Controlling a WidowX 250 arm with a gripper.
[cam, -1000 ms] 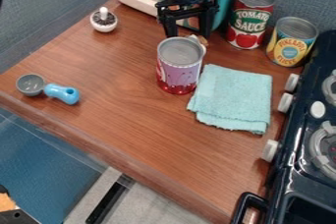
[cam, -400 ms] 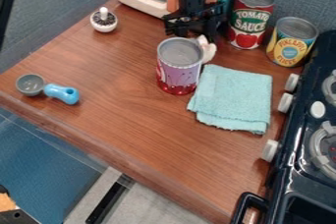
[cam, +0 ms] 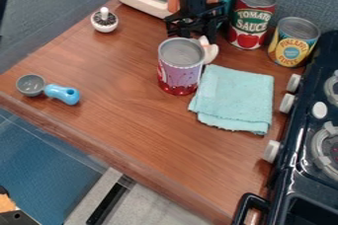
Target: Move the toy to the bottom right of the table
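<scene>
Toy: a small pale piece [cam: 211,53], taken to be the toy of the task; on the far part of the table [cam: 125,105], just to the right of and partly behind the purple-and-red can [cam: 180,66], near the far left corner of the folded cloth [cam: 234,98].

End effector: black, hanging at the far side of the can, directly above and beside the toy [cam: 196,30]. Cannot tell how wide it stands, nor whether it has hold of the toy.

Handling, judged: light; probably stiff plastic or rubber, with a smooth, rounded surface liable to slip or roll under an uneven pinch. Not likely fragile.

Best hold: across the thick middle of the body, pinched from above; the thin upper tip would give a poor, twisting grip. Lift clear of the can's rim before any travel to the near right, since a low drag could tip the can or ruck the cloth.

Hidden: the toy's left side and lower part, behind the can; thus its full outline and its contact with the table.

Hard to make out: what the toy depicts; the join between its upper tip and the dark end effector; whether toy and can touch.
</scene>
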